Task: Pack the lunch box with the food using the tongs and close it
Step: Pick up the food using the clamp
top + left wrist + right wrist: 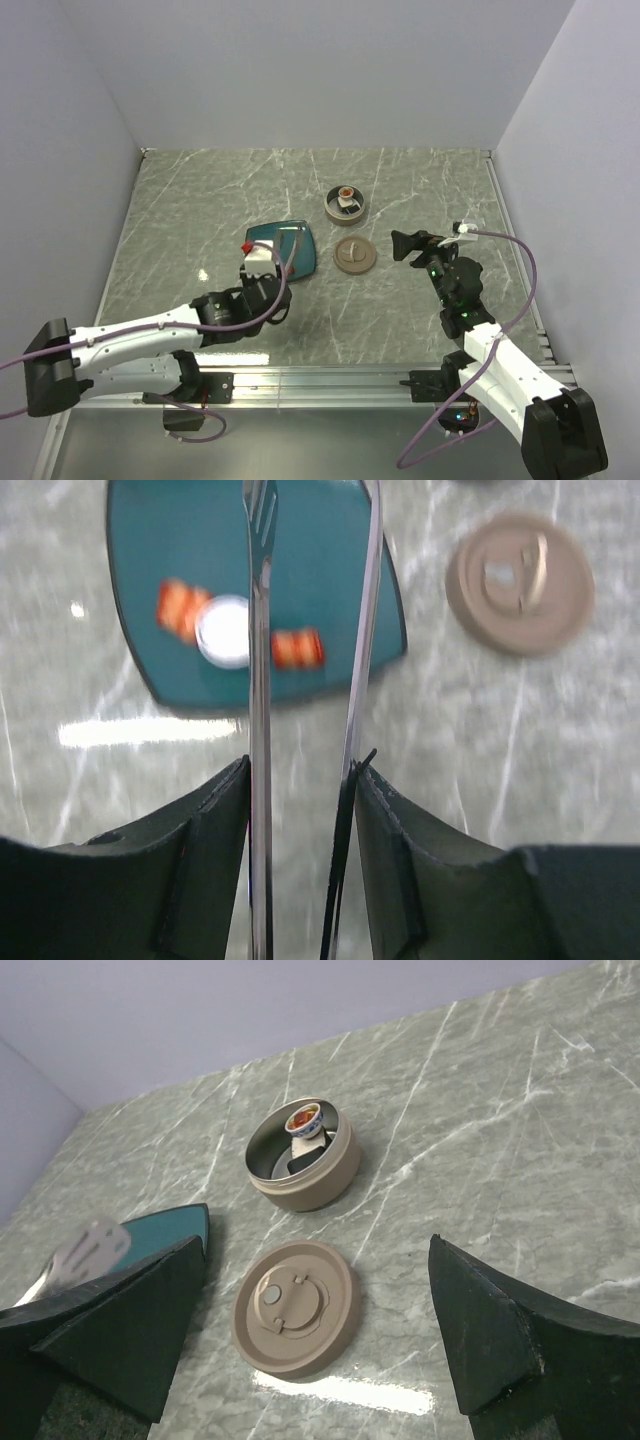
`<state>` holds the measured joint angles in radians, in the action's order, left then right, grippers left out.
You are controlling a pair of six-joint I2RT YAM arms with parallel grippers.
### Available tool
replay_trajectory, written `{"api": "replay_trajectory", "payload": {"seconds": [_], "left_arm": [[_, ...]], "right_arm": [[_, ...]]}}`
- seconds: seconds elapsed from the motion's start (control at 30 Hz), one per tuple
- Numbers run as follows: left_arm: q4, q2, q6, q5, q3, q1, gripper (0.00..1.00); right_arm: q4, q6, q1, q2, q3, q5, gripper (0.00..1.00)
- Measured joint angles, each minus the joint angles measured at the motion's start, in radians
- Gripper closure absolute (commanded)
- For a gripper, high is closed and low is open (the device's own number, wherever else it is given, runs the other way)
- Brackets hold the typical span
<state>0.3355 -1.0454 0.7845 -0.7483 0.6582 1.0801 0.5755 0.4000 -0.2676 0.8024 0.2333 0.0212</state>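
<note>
The lunch box (346, 203) (305, 1155) stands open at the back with a small bowl of red food (303, 1120) and a white-and-black piece inside. Its tan lid (354, 255) (295, 1305) lies flat in front of it. More food sits on the teal plate (320, 570): a white round (225, 630) between two orange-red bits (297, 648). My left gripper (303, 770) (270, 272) is shut on the tongs (260, 680), whose two arms reach out over the plate, tips apart, above the food. My right gripper (318, 1260) (408, 245) hangs open just right of the lid, holding nothing.
The teal plate (285, 248) lies left of the lid on the grey marble table (200, 220). White walls close the table in at the back and on both sides. A metal rail (330, 380) runs along the near edge by the arm bases.
</note>
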Motion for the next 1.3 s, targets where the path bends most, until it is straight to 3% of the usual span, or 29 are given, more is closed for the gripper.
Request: {"api": "replay_trajectory", "payload": {"seconds": [0.3, 0.57, 1.0, 1.3], "left_arm": [[0.414, 0.001, 0.457, -0.159, 0.008, 0.245, 0.5], [0.714, -0.134, 0.774, -0.27, 0.104, 0.338, 0.5], [0.748, -0.068, 0.803, -0.303, 0.123, 0.345, 0.48], [0.628, -0.006, 0.706, -0.246, 0.056, 0.346, 0.48]], "right_arm": [[0.001, 0.0, 0.002, -0.008, 0.0, -0.007, 0.0], [0.001, 0.0, 0.003, -0.013, 0.0, -0.008, 0.0], [0.001, 0.0, 0.004, -0.013, 0.0, -0.011, 0.0], [0.0, 0.001, 0.004, -0.031, 0.0, -0.011, 0.0]]}}
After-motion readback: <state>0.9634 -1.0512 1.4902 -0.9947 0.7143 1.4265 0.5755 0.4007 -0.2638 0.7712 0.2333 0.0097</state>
